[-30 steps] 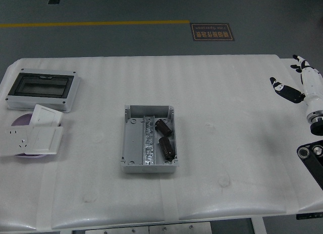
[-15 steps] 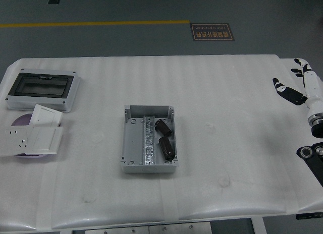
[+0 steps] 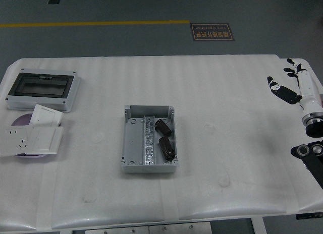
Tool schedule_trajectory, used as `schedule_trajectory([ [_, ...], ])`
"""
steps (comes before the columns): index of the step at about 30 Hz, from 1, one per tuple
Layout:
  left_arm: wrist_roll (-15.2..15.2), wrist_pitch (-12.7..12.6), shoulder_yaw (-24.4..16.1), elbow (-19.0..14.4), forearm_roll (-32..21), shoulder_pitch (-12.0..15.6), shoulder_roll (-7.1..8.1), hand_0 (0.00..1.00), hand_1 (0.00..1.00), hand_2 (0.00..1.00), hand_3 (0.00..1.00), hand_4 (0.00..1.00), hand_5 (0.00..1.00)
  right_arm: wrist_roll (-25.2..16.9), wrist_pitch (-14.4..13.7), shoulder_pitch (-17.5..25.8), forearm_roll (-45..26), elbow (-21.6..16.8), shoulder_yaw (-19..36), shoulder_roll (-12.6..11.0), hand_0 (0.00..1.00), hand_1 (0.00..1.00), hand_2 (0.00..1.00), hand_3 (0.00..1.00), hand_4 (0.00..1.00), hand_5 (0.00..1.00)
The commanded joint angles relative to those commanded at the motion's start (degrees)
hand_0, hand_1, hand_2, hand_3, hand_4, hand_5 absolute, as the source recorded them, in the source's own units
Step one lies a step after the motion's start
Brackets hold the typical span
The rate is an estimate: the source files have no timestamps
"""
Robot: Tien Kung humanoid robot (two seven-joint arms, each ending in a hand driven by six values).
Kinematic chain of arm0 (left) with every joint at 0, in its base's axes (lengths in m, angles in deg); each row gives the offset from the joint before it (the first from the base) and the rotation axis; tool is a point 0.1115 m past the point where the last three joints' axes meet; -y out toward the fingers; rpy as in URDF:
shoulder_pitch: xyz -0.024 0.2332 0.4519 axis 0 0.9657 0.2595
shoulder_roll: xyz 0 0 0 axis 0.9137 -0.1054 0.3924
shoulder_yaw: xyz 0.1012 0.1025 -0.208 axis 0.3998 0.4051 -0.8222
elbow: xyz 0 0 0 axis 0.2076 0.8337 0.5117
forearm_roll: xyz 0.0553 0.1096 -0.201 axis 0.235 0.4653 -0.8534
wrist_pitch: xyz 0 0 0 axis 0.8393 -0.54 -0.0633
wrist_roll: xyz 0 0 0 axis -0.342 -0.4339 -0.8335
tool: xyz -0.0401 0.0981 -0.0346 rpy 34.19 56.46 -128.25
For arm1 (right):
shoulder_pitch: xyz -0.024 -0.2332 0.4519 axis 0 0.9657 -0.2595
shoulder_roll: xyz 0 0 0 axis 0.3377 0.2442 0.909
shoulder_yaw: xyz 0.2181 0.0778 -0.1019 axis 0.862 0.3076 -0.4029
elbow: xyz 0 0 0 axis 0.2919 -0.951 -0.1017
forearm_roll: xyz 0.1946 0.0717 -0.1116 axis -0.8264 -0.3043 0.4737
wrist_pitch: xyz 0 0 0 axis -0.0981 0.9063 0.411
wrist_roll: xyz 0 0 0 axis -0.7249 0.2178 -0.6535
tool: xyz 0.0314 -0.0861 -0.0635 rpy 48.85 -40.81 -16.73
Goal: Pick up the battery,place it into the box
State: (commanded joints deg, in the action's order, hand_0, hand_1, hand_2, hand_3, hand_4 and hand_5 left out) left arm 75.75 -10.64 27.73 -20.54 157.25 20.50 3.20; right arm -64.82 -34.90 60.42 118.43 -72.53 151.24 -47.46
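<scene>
An open grey box sits near the middle of the white table. Two dark cylindrical batteries lie inside its right half: one toward the back, the other nearer the front. My right hand hovers at the table's far right edge, well away from the box, fingers spread and holding nothing. The left arm does not show.
At the back left stands a grey enclosure with a dark window. In front of it lie white switch and socket plates on a purple disc.
My right hand drifted slightly right, then came back left and upward with its fingers spreading more. The box and batteries stayed put.
</scene>
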Motion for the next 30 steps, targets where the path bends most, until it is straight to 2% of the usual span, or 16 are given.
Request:
schedule_trajectory([
  [7,-0.1,-0.2,0.6,0.0,-0.8,-0.1,-0.20,0.643,0.596,0.558,0.593,0.501,0.002,0.6,-0.3,-1.5,2.0,0.1,-3.0,-1.2,0.995,0.814,0.839,0.919,0.706,0.365],
  [17,-1.9,-1.9,1.1,0.0,-3.3,0.2,-0.08,0.643,0.605,0.560,0.598,0.517,0.002,1.3,-0.3,-2.1,5.5,-0.5,-3.3,-0.9,0.993,0.826,0.857,0.913,0.703,0.360],
  [24,-1.5,-1.7,0.6,0.0,-3.3,-0.1,-0.15,0.641,0.604,0.560,0.598,0.525,0.002,1.9,-0.2,-2.1,7.5,-0.7,-2.8,-0.8,0.993,0.828,0.858,0.907,0.702,0.364],
  [30,-0.8,-1.1,0.2,-0.1,-2.9,-0.2,-0.33,0.642,0.603,0.560,0.596,0.529,0.002,3.4,0.3,-2.4,12.5,-0.2,-3.0,-0.7,0.994,0.827,0.857,0.893,0.702,0.372],
])
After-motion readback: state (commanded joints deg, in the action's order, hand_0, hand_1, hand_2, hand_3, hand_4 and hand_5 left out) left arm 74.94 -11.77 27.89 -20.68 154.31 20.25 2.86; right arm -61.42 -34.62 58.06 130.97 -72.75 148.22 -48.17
